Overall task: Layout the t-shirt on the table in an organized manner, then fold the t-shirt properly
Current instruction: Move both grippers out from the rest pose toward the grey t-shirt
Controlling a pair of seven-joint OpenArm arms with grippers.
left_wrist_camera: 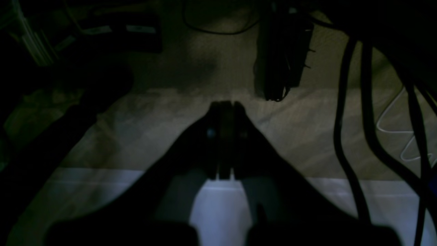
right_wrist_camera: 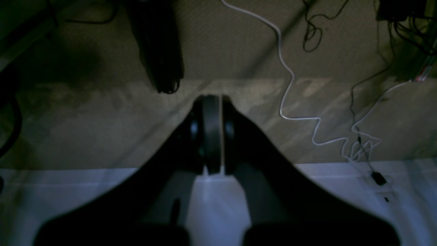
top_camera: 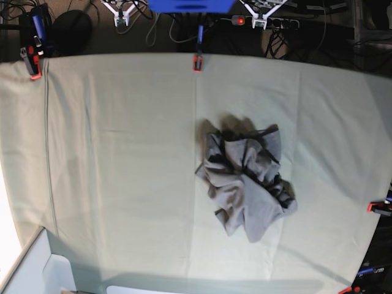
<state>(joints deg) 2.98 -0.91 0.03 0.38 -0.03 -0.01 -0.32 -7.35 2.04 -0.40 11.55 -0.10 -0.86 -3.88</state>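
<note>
Along the top of the base view we see a dark floor (top_camera: 318,43) strewn with black cables (top_camera: 278,40), and a power strip (top_camera: 275,23) with a red light at upper right. A blue panel (top_camera: 190,5) sits at top centre. In the wrist views we see dim brownish carpet (right_wrist_camera: 239,44) in low light; a white cable (right_wrist_camera: 290,89) snakes across the right half of the right wrist view, beside tangled black cords (right_wrist_camera: 312,32).
</note>
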